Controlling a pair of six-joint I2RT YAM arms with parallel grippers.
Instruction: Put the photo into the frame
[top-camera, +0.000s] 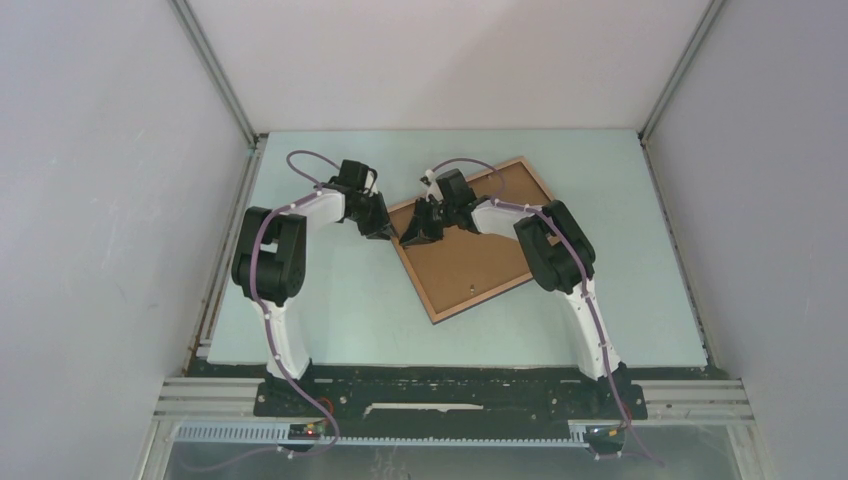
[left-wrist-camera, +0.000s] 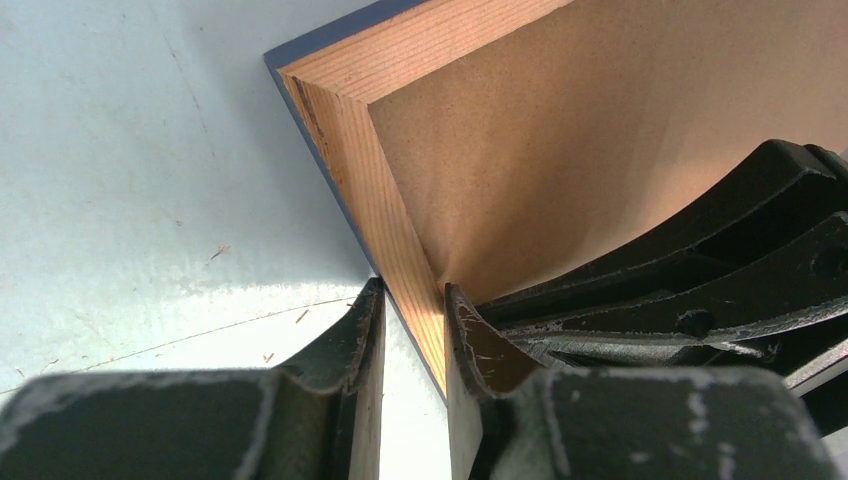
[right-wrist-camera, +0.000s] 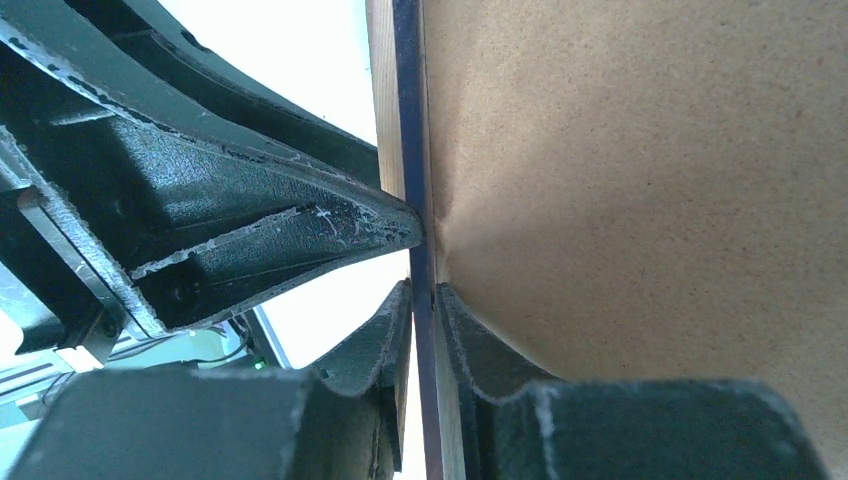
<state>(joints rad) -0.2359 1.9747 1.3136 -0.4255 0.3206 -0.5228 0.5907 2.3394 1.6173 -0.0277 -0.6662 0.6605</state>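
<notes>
Where the frame lies: the large rectangular picture frame, with a thin light-brown wooden rim, rests askew on the pale green table, right of centre. Its wooden face is up and one corner points toward the arm bases.
Frame filling: a plain brown fibreboard backing board sits inside the rim. A small light fitting shows on the board toward its near side.
Frame edge: a dark navy strip runs along the rim's outer side, seen in both wrist views.
Left gripper: it sits on the rim near the frame's leftmost corner. Its black fingers stand narrow and pinch the wooden rim, one outside by the navy edge, one inside against the board.
Right gripper: it sits just beside the left one on the same rim, its arm reaching over the board. Its black fingers stand narrow and clamp the navy-edged rim between them.
Spacing of grippers: they are close together along the rim. Whether they touch each other cannot be told.
Lift: whether the gripped rim is off the table cannot be told.
Surface marks: the finger pads carry whitish scuffs, the table faint scratches, and the rim a straight wood grain.
</notes>
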